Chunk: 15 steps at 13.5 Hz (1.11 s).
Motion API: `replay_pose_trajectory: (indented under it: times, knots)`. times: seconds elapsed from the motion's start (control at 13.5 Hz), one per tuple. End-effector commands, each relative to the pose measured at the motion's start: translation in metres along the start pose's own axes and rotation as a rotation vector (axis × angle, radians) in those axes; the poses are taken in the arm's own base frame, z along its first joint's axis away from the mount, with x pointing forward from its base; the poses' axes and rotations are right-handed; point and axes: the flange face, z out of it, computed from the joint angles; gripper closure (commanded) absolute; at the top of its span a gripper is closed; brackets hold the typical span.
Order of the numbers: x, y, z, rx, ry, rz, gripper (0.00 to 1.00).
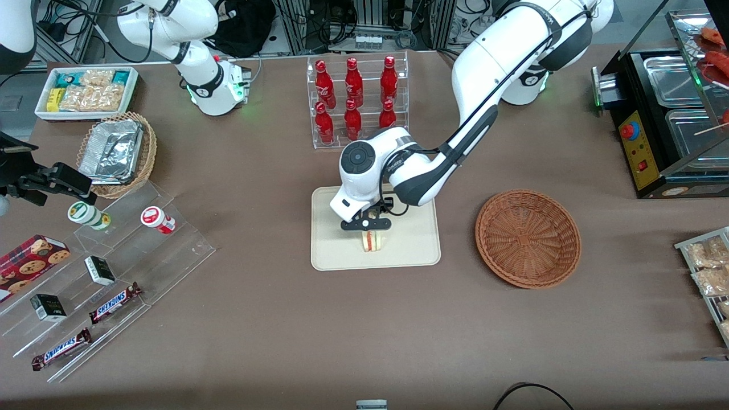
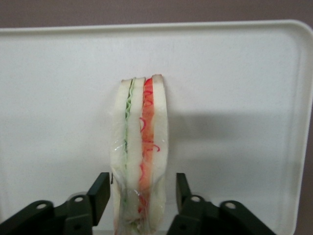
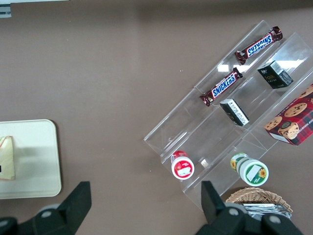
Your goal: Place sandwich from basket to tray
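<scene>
The sandwich (image 1: 373, 240) stands on its edge on the cream-white tray (image 1: 410, 250), its red and green stripes facing the front camera. The left arm's gripper (image 1: 370, 230) is right above it, open, one finger (image 2: 100, 191) on each side of the wedge (image 2: 142, 147) with a small gap to the bread on both sides. The tray (image 2: 234, 73) fills the left wrist view. The reddish-brown basket (image 1: 528, 237) is empty, beside the tray toward the working arm's end of the table. The right wrist view shows the tray's end (image 3: 34, 166) and part of the sandwich (image 3: 7, 159).
An acrylic rack of red bottles (image 1: 356, 99) stands farther from the front camera than the tray. A clear stepped shelf (image 1: 114, 267) with snack bars and jars, a tan basket with foil tray (image 1: 117, 154) and a white snack bin (image 1: 85, 91) lie toward the parked arm's end.
</scene>
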Motion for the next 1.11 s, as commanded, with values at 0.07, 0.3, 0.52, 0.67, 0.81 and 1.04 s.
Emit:
replay_pose_trajectory:
  times: [0.07,0.3,0.52,0.67,0.81,1.04]
  knots:
    - [0.009,-0.019,-0.066,0.054,0.037,-0.048,0.0]
    - [0.016,-0.051,-0.142,0.035,0.025,-0.136,0.0]
    - [0.026,-0.12,-0.226,0.077,0.034,-0.251,0.0]
    - [0.026,-0.169,-0.267,0.123,0.055,-0.319,0.0]
    - [0.018,-0.216,-0.291,0.164,0.079,-0.363,0.0]
    - [0.007,-0.277,-0.316,0.16,0.032,-0.294,0.0]
